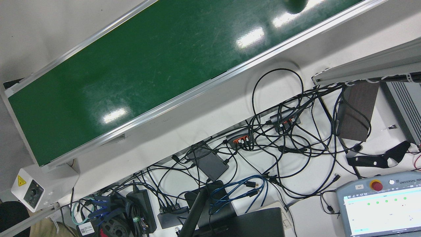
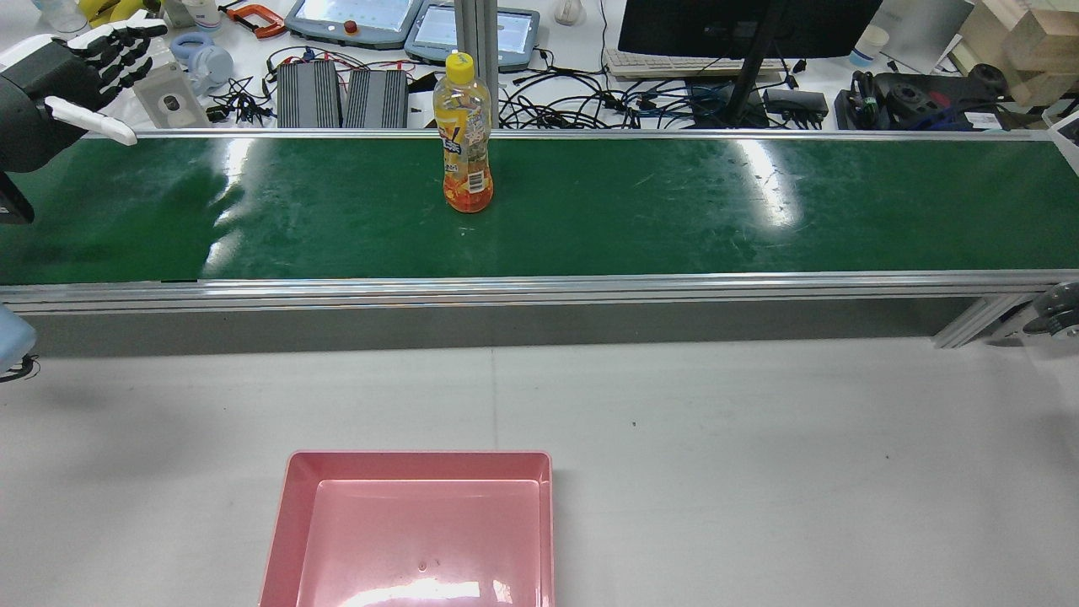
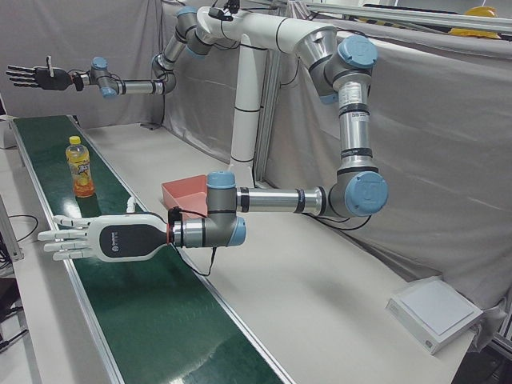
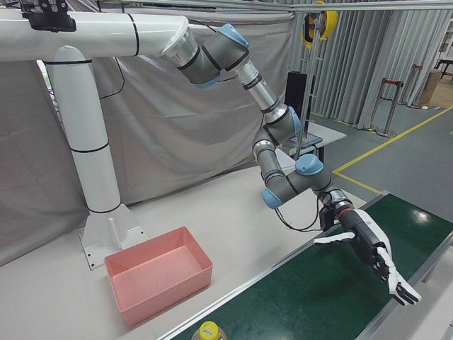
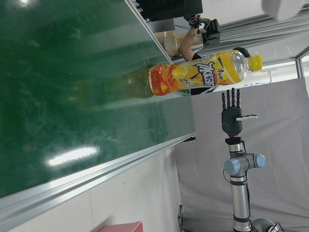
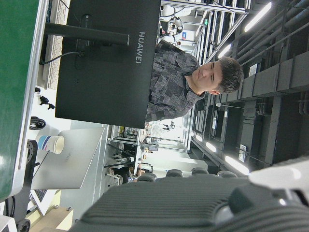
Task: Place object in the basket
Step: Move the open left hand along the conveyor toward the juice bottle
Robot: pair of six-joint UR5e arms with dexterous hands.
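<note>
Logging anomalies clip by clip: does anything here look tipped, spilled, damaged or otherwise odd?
Nothing stands out. The juice bottle stands upright and capped on the green belt, the pink basket sits empty on the table, and both hands, left and right, are open.

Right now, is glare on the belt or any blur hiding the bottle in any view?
Rear view: bright glare streaks on the belt sit clear of the bottle, which is sharp. Left hand view: bottle crisp, its reflection dim on the belt. Front view: glare patches only, no bottle. Right-front view: only its cap shows.
</note>
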